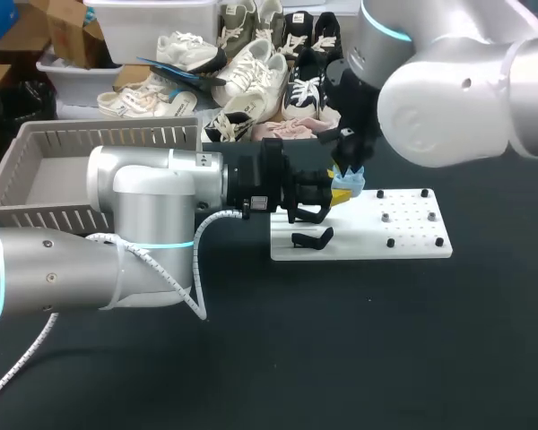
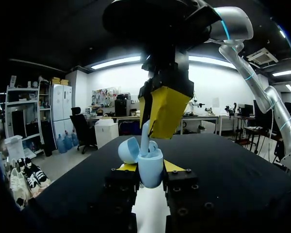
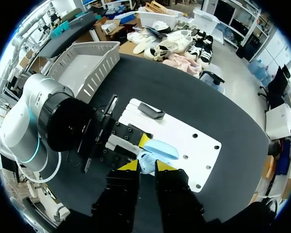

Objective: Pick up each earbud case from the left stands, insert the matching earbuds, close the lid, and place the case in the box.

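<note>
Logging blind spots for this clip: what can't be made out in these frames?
Left wrist view: the wall of the earbud case hides how deep the earbud sits.
Head view: the case is only a sliver between left gripper and right gripper; the earbud is hidden.
Right wrist view: the right gripper's own fingers cover the earbud.
Head view: the left arm hides part of the basket.

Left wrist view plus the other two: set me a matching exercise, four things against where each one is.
1 earbud case
2 earbud
3 grey basket
4 black stand

a on the white board
b in the left gripper, lid open
c beyond the left arm
d in the right gripper, over the case

Pairs: 1-b; 2-d; 3-c; 4-a
</note>
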Controlling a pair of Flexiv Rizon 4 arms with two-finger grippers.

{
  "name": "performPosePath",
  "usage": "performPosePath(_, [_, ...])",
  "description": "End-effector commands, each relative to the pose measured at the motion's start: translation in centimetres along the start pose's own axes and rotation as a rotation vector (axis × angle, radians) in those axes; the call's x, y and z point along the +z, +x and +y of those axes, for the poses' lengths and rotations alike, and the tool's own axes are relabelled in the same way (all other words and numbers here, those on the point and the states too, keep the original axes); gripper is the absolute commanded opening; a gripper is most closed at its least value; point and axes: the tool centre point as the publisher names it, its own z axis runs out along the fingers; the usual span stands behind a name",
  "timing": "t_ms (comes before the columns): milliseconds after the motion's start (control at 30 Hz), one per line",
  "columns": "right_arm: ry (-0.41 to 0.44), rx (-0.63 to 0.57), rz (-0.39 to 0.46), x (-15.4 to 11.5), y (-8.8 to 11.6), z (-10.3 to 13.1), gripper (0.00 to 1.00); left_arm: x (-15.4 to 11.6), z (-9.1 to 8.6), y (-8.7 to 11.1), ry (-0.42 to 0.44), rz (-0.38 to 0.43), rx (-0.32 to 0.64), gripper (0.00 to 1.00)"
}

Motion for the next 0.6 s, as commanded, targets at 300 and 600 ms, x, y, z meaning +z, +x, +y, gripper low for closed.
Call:
performPosePath(300, [-0.009, 0.005, 0.006, 0.43, -0.12, -0.14, 0.0, -0.03, -0.11, -0.01, -0.003, -0.002, 0.002, 0.0])
performPosePath(600, [-0.005, 0.003, 0.006, 0.11, -0.02, 0.18, 0.0, -0.03, -0.11, -0.01, -0.003, -0.002, 0.002, 0.0])
